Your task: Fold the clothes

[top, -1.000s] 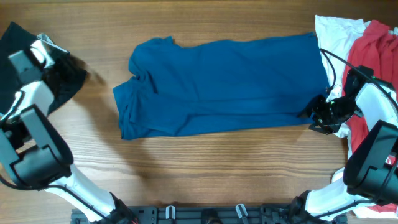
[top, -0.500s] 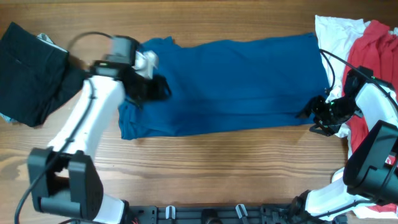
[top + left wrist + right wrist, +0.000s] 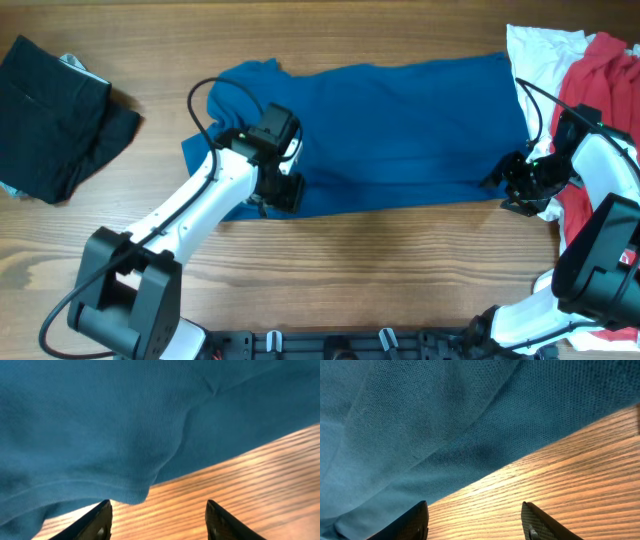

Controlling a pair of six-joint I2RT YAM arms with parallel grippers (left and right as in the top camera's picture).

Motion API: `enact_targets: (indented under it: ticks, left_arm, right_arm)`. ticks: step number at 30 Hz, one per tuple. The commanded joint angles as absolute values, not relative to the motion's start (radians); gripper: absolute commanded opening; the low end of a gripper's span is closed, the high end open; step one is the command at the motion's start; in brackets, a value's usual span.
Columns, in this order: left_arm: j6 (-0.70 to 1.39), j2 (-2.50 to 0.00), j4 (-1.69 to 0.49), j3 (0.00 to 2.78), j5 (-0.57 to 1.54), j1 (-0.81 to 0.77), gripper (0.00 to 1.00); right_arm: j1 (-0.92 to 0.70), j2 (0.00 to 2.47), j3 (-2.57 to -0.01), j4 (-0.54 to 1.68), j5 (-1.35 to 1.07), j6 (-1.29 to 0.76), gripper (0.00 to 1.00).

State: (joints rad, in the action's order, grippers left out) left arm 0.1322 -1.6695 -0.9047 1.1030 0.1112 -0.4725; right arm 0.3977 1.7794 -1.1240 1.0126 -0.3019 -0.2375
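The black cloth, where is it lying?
In the overhead view, the black cloth garment lies at the picture's left edge, apart from the dark blue shirt.

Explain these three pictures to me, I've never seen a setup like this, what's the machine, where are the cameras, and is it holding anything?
Two robot arms work at a wooden table; each ends in a two-finger claw. The wide picture looks down from above. The two close-ups come from cameras on the wrists, so each shows its own fingertips at the bottom. A blue shirt lies in the middle, a black garment at the left, white cloth and red cloth at the right. The left claw and right claw sit at the shirt's near edge, both open, holding nothing.
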Motion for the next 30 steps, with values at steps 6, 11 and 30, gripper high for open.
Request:
enact_targets:
  ticks: [6,11,30]
  left_arm:
    - [0.108,-1.686,-0.750,1.026,0.002,-0.528,0.59]
    - [0.108,-1.757,-0.742,1.026,-0.054,-0.528,0.58]
    - [0.144,-1.614,-0.715,1.122,-0.158,-0.522,0.07]
  right_arm:
    - [0.396,1.767,-1.126,1.015,-0.282,-0.245,0.60]
    - [0.396,1.767,-1.126,1.019,-0.282,-0.242,0.60]
    - [0.396,1.767,-1.156,0.987,-0.316,-0.239,0.59]
